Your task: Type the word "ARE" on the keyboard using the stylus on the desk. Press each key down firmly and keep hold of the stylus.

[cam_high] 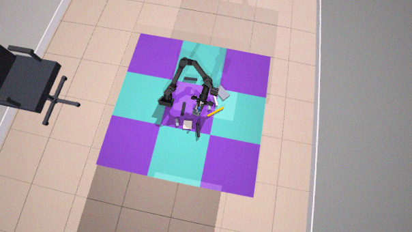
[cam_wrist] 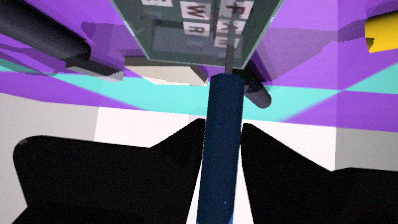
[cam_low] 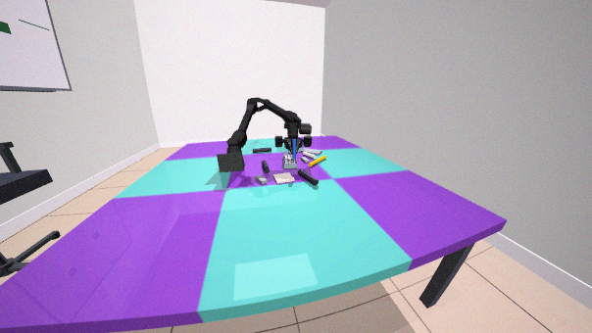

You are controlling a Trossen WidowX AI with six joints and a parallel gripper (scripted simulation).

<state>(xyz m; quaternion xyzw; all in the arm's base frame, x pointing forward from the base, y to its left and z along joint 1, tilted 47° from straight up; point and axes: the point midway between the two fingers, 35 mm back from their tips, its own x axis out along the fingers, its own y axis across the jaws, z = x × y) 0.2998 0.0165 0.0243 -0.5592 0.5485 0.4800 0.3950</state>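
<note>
My gripper (cam_high: 200,104) (cam_low: 294,146) (cam_wrist: 223,123) is shut on the blue stylus (cam_high: 199,108) (cam_low: 294,152) (cam_wrist: 222,155), holding it upright over the keyboard. The small grey keyboard (cam_high: 195,112) (cam_low: 290,166) (cam_wrist: 167,52) lies below the fingers; white lettered keys show in the wrist view. The stylus's thin grey tip runs over the key column with F at its far end and what looks like E at its near end. The W and R keys are in the column beside it. The tip covers part of the letters, and whether it touches or presses a key cannot be told.
A yellow marker (cam_high: 215,112) (cam_low: 318,161) (cam_wrist: 385,36) lies right of the keyboard. Black rods lie left (cam_high: 183,109) (cam_low: 265,166) and in front (cam_high: 198,129) (cam_low: 308,176). A cream block (cam_high: 187,124) (cam_low: 283,178) (cam_wrist: 172,74) lies in front, with a small grey piece (cam_high: 177,122) (cam_low: 261,179) beside it.
</note>
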